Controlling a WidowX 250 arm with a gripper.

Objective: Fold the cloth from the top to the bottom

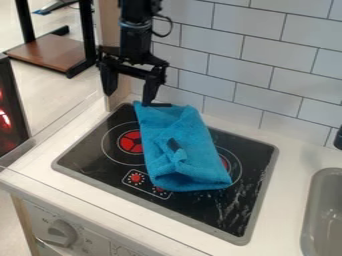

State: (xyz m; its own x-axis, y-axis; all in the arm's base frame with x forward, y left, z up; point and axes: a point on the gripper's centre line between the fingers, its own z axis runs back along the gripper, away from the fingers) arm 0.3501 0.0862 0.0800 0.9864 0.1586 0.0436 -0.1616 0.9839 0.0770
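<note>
The gripper (129, 95) hangs at the upper left, over the back left edge of the stove, its two fingers spread apart with nothing between them. A blue cloth (177, 150) lies rumpled on the black stovetop (113, 165), longer from back to front than it is wide. Its narrower back end lies just right of and below the gripper, apart from it as far as I can tell. A small dark tag or strip rests on the cloth's middle, where the fabric is bunched.
A white tiled wall (234, 75) rises behind the counter (294, 160). A grey sink (324, 215) is set in at the right. Stove knobs (59, 233) are on the front panel, and a wooden post (115, 90) stands behind the gripper.
</note>
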